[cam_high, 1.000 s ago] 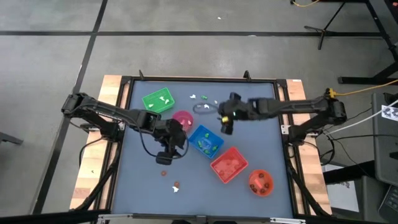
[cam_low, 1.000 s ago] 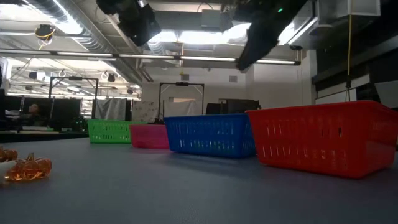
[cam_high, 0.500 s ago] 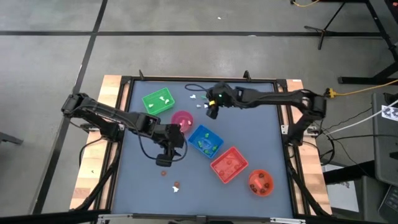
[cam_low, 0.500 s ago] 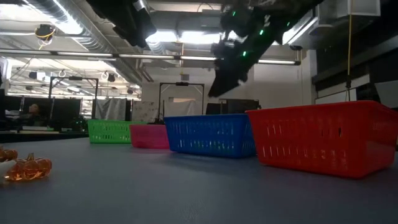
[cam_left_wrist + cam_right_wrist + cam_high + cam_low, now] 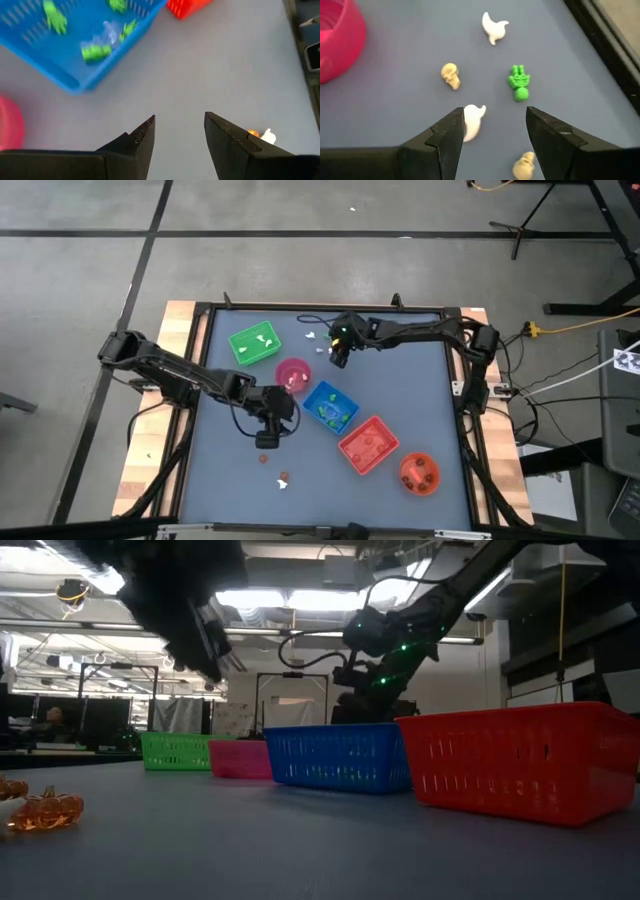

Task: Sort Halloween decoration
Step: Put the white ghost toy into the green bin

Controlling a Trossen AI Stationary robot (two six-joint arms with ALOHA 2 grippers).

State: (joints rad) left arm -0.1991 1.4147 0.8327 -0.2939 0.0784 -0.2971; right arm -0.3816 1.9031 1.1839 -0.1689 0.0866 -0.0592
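Right tool point(image 5: 492, 142) jaws apart, empty, over trinkets at tabletop's point(image 5: 420, 400) 12 o'clock; white ghost point(image 5: 471, 121) on the table below, partly hidden by one finger. Left tool point(image 5: 180, 135) apart, orange trinket point(image 5: 254, 133) beside.

Lab or workshop: exposed ceiling ducts point(image 5: 150, 600), strip lights point(image 5: 320, 598), concrete floor point(image 5: 90, 280), tripod point(image 5: 560, 215).

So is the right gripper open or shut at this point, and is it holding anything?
Open and empty. The right gripper shows a clear gap between its fingers, with bare table between them, above a white ghost trinket.
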